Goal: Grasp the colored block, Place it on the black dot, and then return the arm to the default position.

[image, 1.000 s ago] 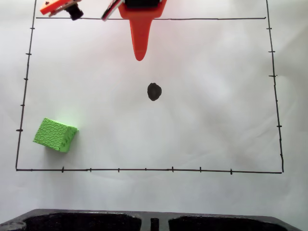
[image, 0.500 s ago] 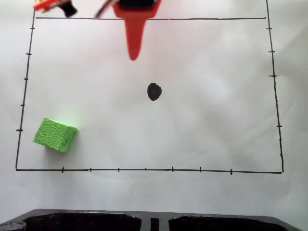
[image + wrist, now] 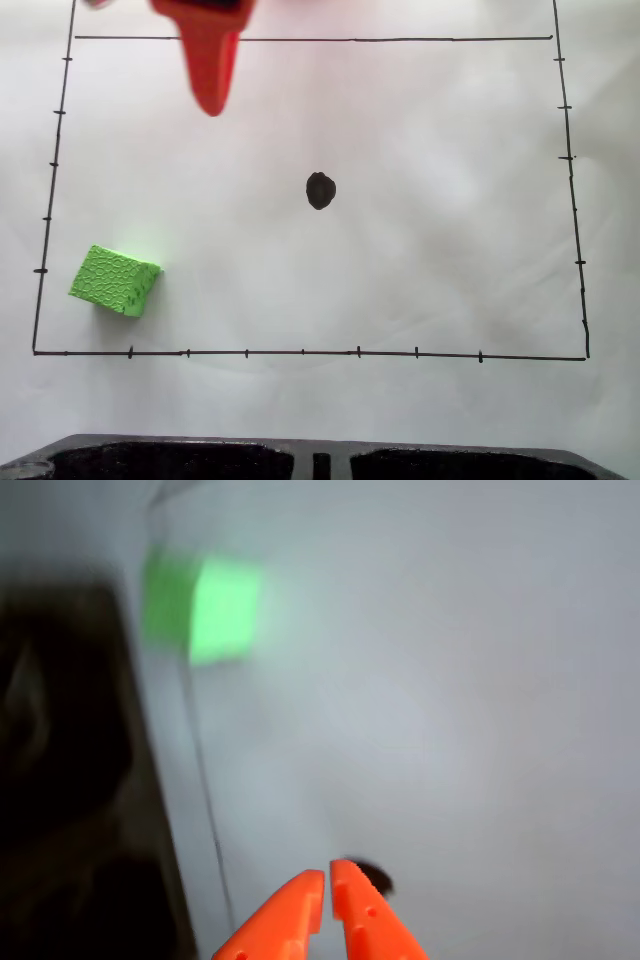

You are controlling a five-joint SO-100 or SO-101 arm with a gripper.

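Observation:
The green cube (image 3: 115, 281) rests on the white sheet near the lower left corner of the drawn frame in the fixed view. The black dot (image 3: 320, 190) lies bare near the sheet's middle. An orange pointed finger of the arm (image 3: 211, 62) hangs from the top edge, up and left of the dot, far above the cube. In the blurred wrist view my gripper (image 3: 327, 878) is shut, its two orange tips pressed together with nothing between them. There the green cube (image 3: 202, 612) shows at upper left, and the black dot (image 3: 375, 880) peeks out just right of the tips.
A thin black border line with tick marks (image 3: 300, 353) frames the white sheet. A black moulded tray (image 3: 300, 458) runs along the bottom edge of the fixed view; in the wrist view a dark mass (image 3: 70, 780) lies at the left.
The orange finger has swung left along the top edge, from above the dot toward the cube's side. The small clamp parts at upper left have left the view. Cube and dot unmoved.

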